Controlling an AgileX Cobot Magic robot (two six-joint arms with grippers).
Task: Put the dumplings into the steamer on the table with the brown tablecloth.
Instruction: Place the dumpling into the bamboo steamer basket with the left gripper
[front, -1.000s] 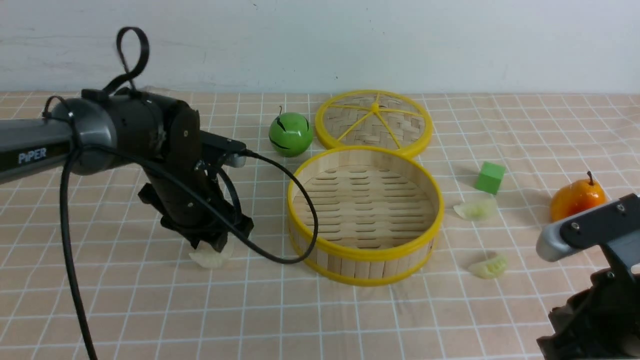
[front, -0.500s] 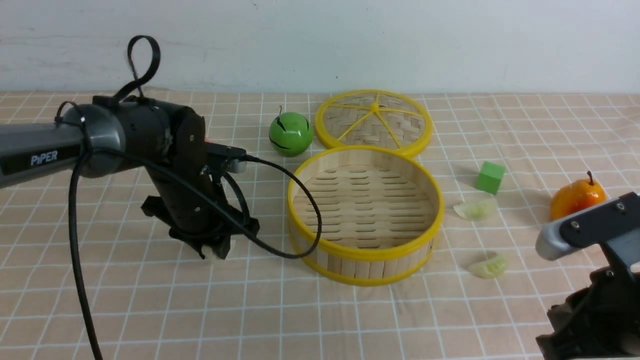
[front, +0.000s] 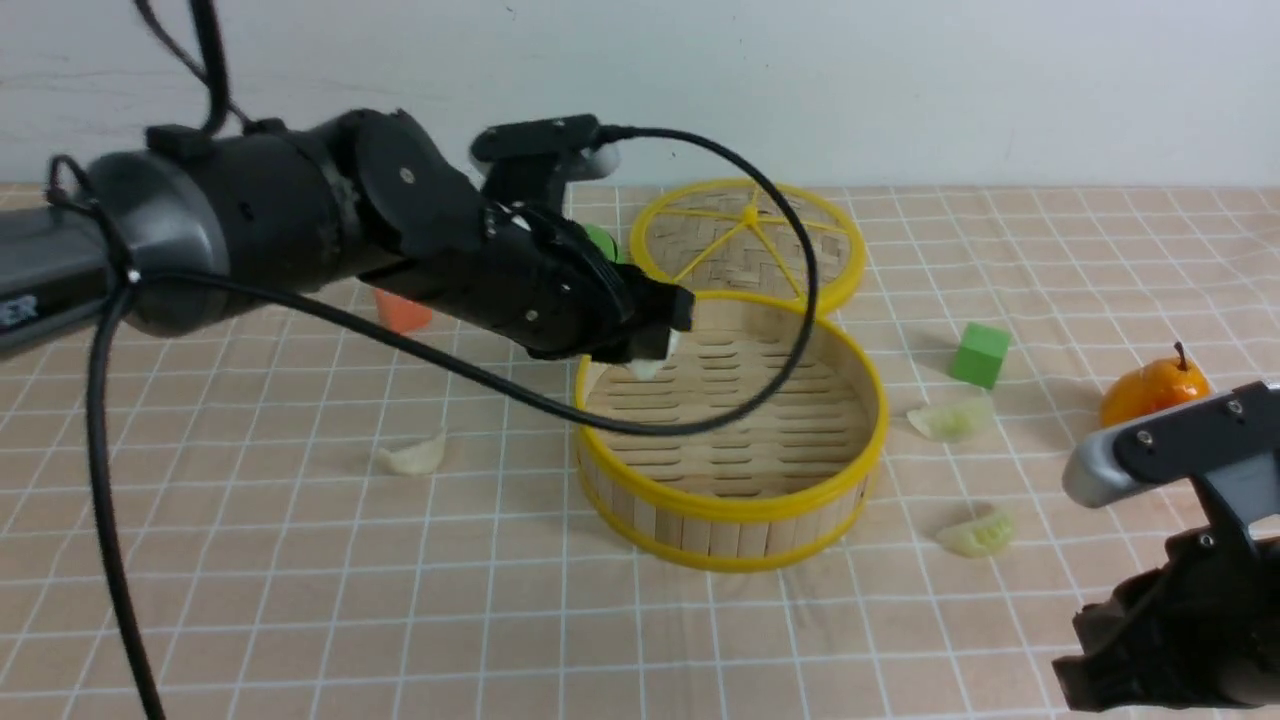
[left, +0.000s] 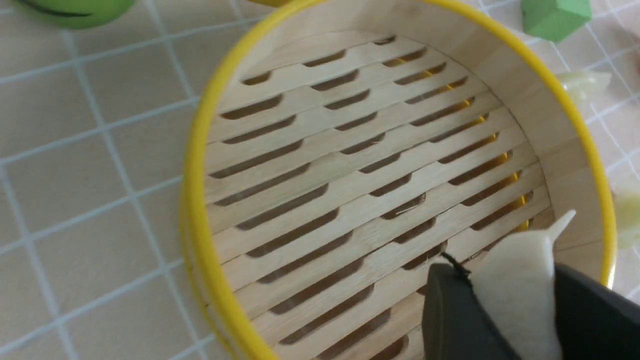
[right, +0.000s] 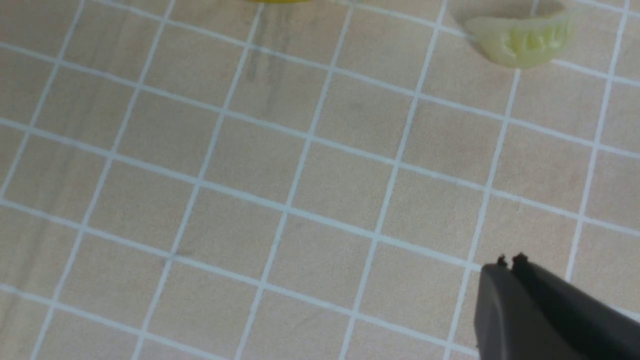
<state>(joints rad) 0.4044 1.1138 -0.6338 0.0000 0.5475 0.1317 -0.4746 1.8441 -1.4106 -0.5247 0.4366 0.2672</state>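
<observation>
My left gripper (front: 652, 352) is shut on an off-white dumpling (front: 645, 368) and holds it over the near-left inside of the steamer (front: 735, 500), just above the rim. The left wrist view shows the gripper (left: 502, 274) pinching the dumpling (left: 522, 290) above the steamer's bare slatted floor (left: 350, 165). A second off-white dumpling (front: 412, 456) lies on the brown tablecloth (front: 300, 600) left of the steamer. Two pale green dumplings (front: 950, 418) (front: 978, 532) lie to its right. My right gripper (right: 510, 261) is shut and empty, low at the front right, with the nearer green dumpling (right: 522, 37) ahead of it.
The flat woven lid (front: 748, 240) lies behind the steamer. A green apple (front: 603, 240) shows partly behind my left arm. An orange block (front: 403, 310) sits at the left, a green cube (front: 980, 354) and an orange fruit (front: 1150, 395) at the right.
My left gripper has lifted an off-white dumpling off the cloth and carried it right and up, over the steamer. The other off-white dumpling stays behind. The right arm has barely shifted.
</observation>
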